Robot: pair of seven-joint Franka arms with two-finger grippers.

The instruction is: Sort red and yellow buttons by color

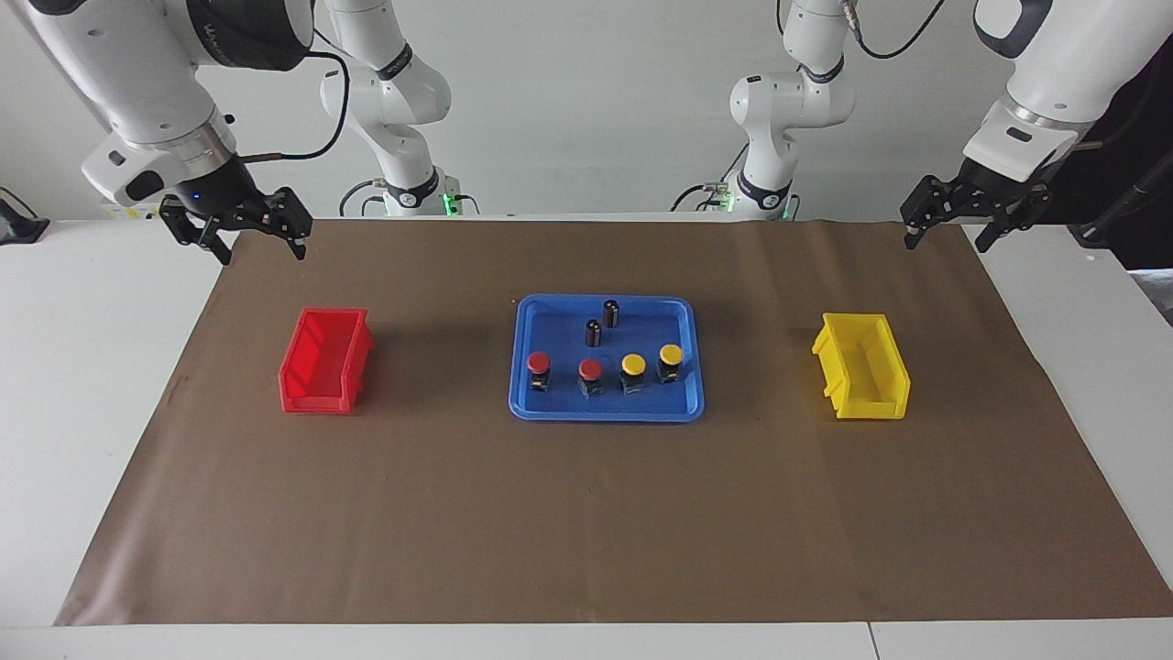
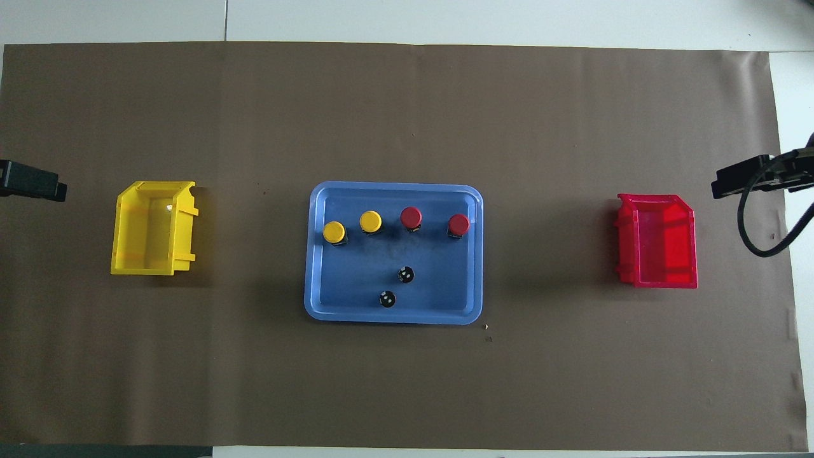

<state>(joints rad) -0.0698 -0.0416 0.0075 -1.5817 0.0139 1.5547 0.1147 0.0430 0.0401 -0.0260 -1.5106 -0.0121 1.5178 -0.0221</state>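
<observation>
Blue tray [image 1: 606, 412] at table centre on brown paper [image 1: 586, 532]. In tray, row of four upright buttons along the edge farther from robots: outer red button [image 1: 539, 371], inner red button [image 1: 590, 377], inner yellow button [image 1: 633, 372], outer yellow button [image 1: 671, 363]; reds toward right arm's end, yellows toward left arm's end, each apart from its neighbour. On overhead view clock face from tray centre: outer yellow button [image 2: 334, 233] at 10, inner yellow button [image 2: 371, 222] at 11, inner red button [image 2: 411, 218] at 12–1, outer red button [image 2: 458, 224] at 2. Two dark cylinders [image 1: 602, 324] upright in the tray half nearer robots, at about 6 on overhead view from tray centre, not touching. Red bin [image 1: 325, 360] well apart from tray toward right arm's end, at 3 on overhead view; yellow bin [image 1: 862, 366] well apart toward left arm's end, at 9; nothing seen in either. Right gripper [image 1: 259, 246] hangs in air over the middle of paper's edge at its own end, jaws wide, holding nothing. Left gripper [image 1: 948, 237] hangs over the middle of paper's edge at its own end, jaws wide, holding nothing. Neither gripper touches anything.
</observation>
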